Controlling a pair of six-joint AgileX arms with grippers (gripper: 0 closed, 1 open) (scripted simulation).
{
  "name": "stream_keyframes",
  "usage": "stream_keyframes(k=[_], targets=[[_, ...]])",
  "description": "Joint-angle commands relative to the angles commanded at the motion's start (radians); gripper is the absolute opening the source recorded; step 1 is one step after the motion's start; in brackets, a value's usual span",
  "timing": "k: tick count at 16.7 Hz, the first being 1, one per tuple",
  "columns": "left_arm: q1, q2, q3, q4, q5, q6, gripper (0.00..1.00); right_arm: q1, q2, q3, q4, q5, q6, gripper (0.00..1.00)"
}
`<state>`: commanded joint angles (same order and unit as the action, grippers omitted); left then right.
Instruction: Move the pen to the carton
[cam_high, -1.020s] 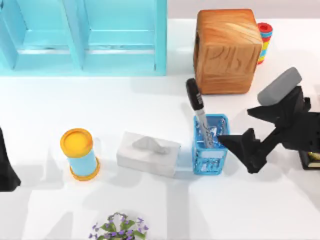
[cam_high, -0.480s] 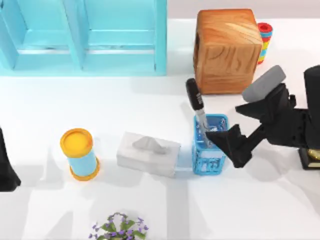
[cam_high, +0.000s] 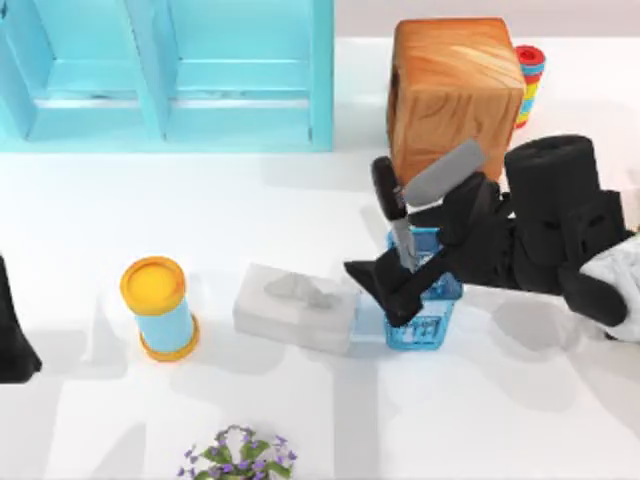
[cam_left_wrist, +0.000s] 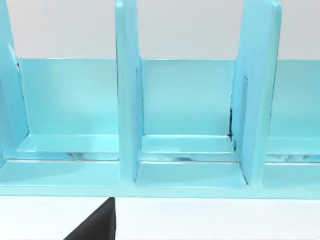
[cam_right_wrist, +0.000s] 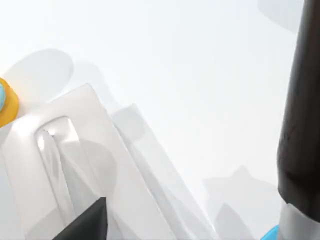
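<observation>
Left arm parked at the table's left edge; we cannot tell its fingers' state. Tissue box, likely the carton, lies just left of the blue basket. The pen stands tilted in that basket, cap up, easy to pinch. Our right gripper, fingers spread, has swung left from beside the basket to straddle the pen.

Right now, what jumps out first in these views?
The right gripper reaching in from the table's right, its open fingers astride the pen that stands, black cap up, in the blue mesh basket. Behind them sits a big wooden block, and a turquoise shelf unit spans the far left.
</observation>
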<state>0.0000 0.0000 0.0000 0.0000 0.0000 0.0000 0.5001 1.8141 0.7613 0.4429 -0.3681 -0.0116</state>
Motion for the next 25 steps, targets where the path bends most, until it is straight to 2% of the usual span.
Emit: stream_keyframes(k=[5,18,25], targets=[[0.0,0.0,0.0,0.0,0.0,0.0,1.0,0.004,0.009,0.004,0.007,0.003,0.002,1.0],[0.0,0.0,0.0,0.0,0.0,0.0,1.0,0.004,0.009,0.004,0.007,0.003,0.002,0.02],[0.0,0.0,0.0,0.0,0.0,0.0,1.0,0.004,0.009,0.004,0.007,0.003,0.002,0.0]])
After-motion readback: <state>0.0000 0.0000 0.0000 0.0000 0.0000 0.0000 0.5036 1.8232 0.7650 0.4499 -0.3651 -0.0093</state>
